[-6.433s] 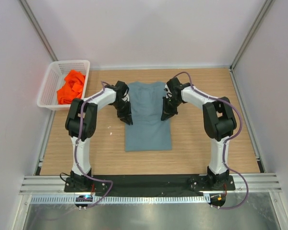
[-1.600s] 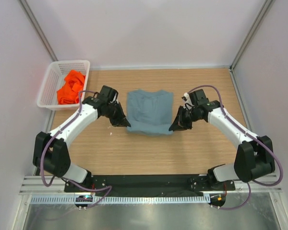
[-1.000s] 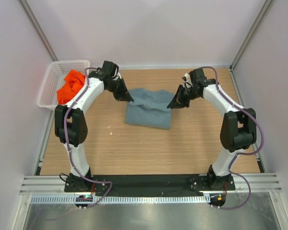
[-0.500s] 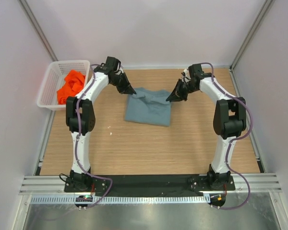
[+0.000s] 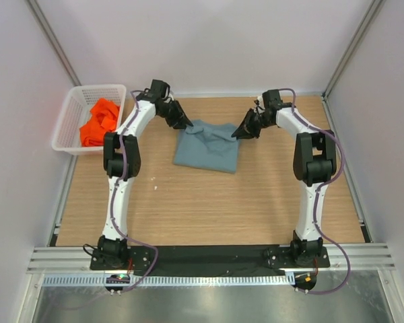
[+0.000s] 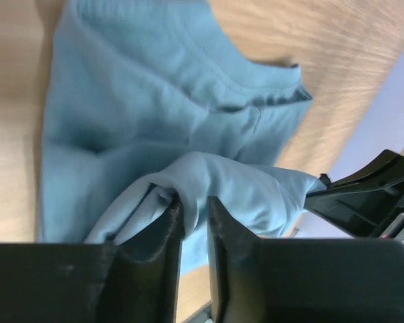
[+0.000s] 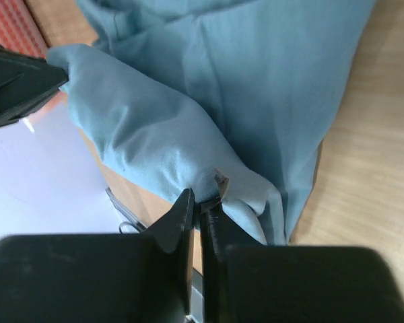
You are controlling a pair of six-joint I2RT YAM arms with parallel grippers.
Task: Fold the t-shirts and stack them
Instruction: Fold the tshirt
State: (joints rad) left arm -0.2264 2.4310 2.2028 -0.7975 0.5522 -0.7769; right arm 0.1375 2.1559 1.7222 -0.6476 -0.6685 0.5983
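A folded grey-blue shirt [image 5: 207,145] lies on the tabletop [image 5: 188,208]. The right claw [image 7: 200,202] pinches its far edge tight. The left claw [image 6: 194,208], slightly parted, has cloth between its fingers. An orange shirt [image 5: 98,122] sits in the basket [image 5: 71,111].

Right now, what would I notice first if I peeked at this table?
Probably the grey-blue t-shirt lying folded at the far middle of the table, with the left gripper and the right gripper at its two far corners. Next, the bright orange t-shirt crumpled in the white basket at the far left.
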